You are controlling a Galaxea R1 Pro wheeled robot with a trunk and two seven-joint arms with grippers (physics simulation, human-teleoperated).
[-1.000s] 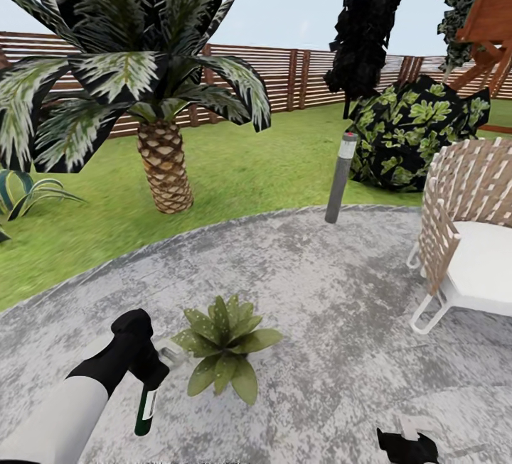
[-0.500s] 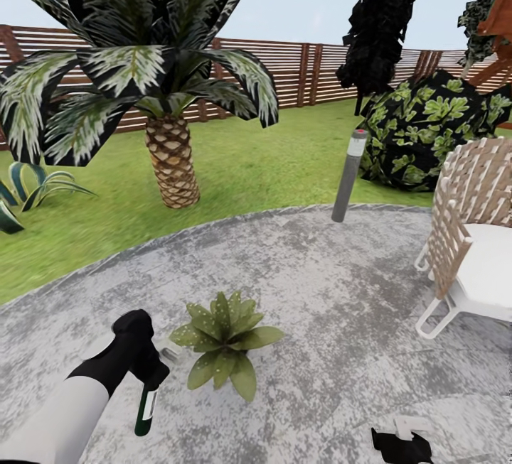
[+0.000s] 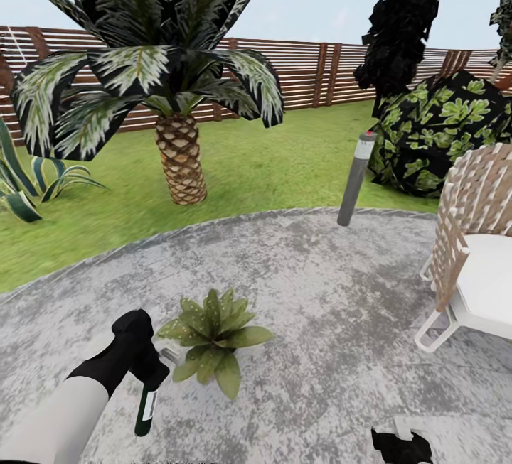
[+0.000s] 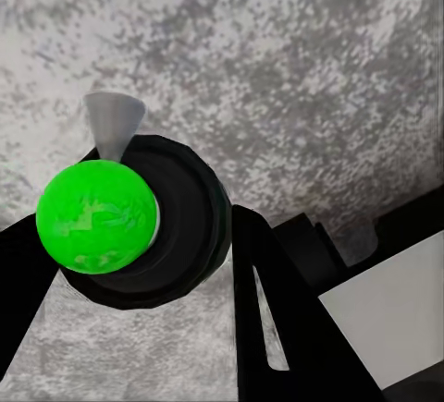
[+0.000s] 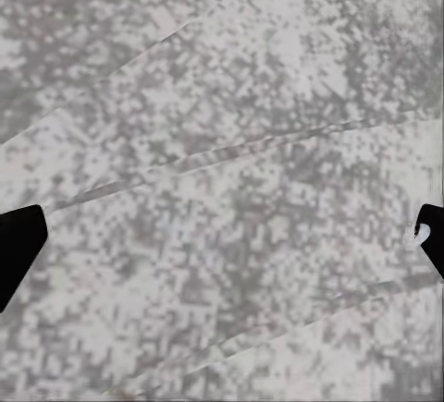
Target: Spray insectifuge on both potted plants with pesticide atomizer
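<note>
Pickup is done: left hand (image 3: 146,371) is clamped on the pesticide atomizer (image 3: 147,407), bottle hanging down just beside the potted plant (image 3: 211,340) on the grey patio (image 3: 320,286), green-lit top (image 4: 95,219) between the fingers in the left wrist view. Right hand (image 3: 402,446) sits low at the frame edge, fingers spread wide, holding nothing. Pale spray droplets already speckle the plant's leaves, so I judge finishing this plant and finding the second one both remain.
</note>
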